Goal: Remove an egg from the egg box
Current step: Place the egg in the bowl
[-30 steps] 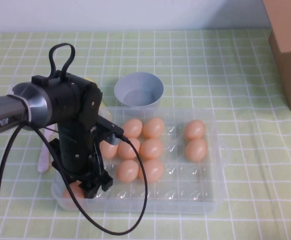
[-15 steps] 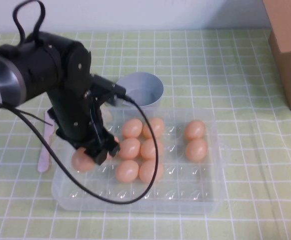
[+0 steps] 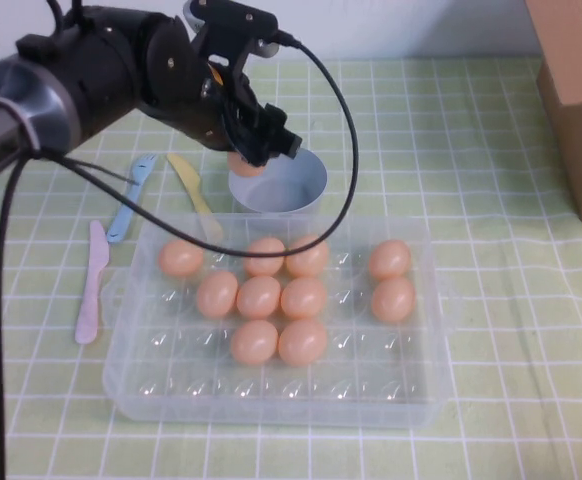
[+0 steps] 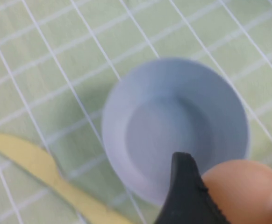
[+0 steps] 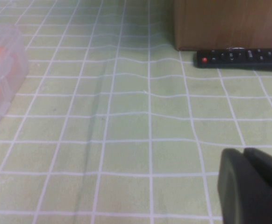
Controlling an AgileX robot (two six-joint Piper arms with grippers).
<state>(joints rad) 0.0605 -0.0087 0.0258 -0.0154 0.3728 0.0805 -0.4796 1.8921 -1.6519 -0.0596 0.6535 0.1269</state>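
My left gripper [image 3: 254, 152] is shut on one peach-orange egg [image 3: 244, 164] and holds it just above the left rim of the grey-blue bowl [image 3: 281, 181], behind the egg box. In the left wrist view the egg [image 4: 244, 192] sits against a black finger [image 4: 185, 189] over the bowl [image 4: 173, 116]. The clear plastic egg box [image 3: 426, 395] lies at the table's middle with several more eggs [image 3: 259, 297] in its cups. My right gripper [image 5: 245, 154] is shut and empty, low over the tablecloth at the far right, outside the high view.
A yellow knife [image 3: 193, 193], a blue fork [image 3: 131, 197] and a pink knife [image 3: 91, 285] lie left of the egg box. A cardboard box [image 3: 576, 90] stands at the back right, with a black remote [image 5: 241, 58] at its foot.
My left gripper has lifted an egg out of the front-left of the egg box and carried it back and to the right, over the bowl. The right arm has not moved.
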